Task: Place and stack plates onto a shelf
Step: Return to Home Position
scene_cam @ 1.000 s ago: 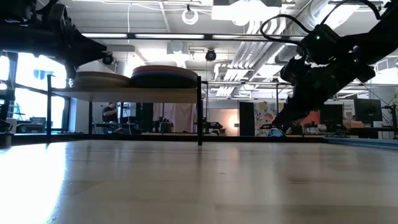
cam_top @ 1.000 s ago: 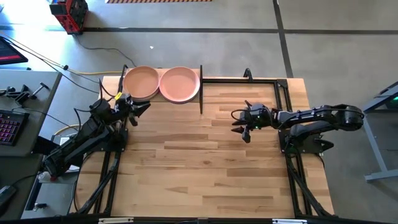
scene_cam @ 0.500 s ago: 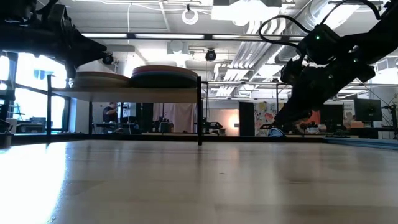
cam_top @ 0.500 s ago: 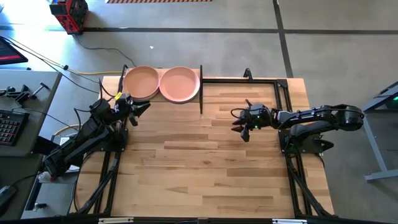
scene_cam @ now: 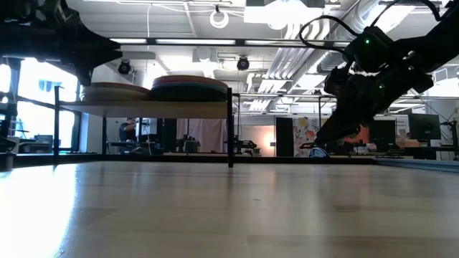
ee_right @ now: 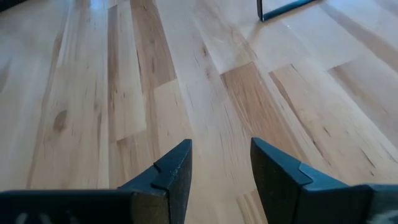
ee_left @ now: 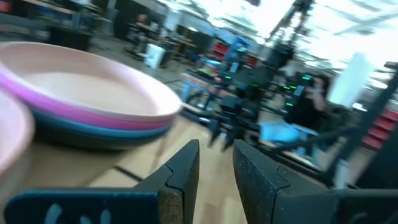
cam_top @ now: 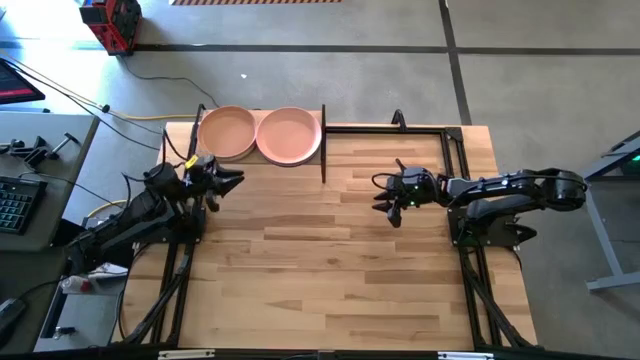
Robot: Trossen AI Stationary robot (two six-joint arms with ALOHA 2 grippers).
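Two plate stacks rest on the light-wood shelf point(cam_top: 258, 160) at the table's far left corner. The left stack point(cam_top: 228, 132) shows a peach-orange top, the right stack point(cam_top: 290, 136) a pink one. In the left wrist view the right stack point(ee_left: 93, 93) shows pink over magenta, blue and dark grey. The low view shows both stacks point(scene_cam: 154, 89) on the board. My left gripper point(cam_top: 222, 181) hovers open just near of the shelf's left end, empty. My right gripper point(cam_top: 386, 202) hovers open over bare tabletop right of centre, fingers point(ee_right: 174, 171) apart above the wood.
A black shelf post point(cam_top: 323, 145) stands at the shelf's right end. A thin black metal frame point(cam_top: 400, 128) runs along the table's far right edge. The plank tabletop point(cam_top: 330, 270) stretches between the arms. A side bench with a keyboard point(cam_top: 15, 205) lies left of the table.
My left gripper has drawn back a little from the shelf toward the table's near edge, staying open. The plates and my right arm have kept their places.
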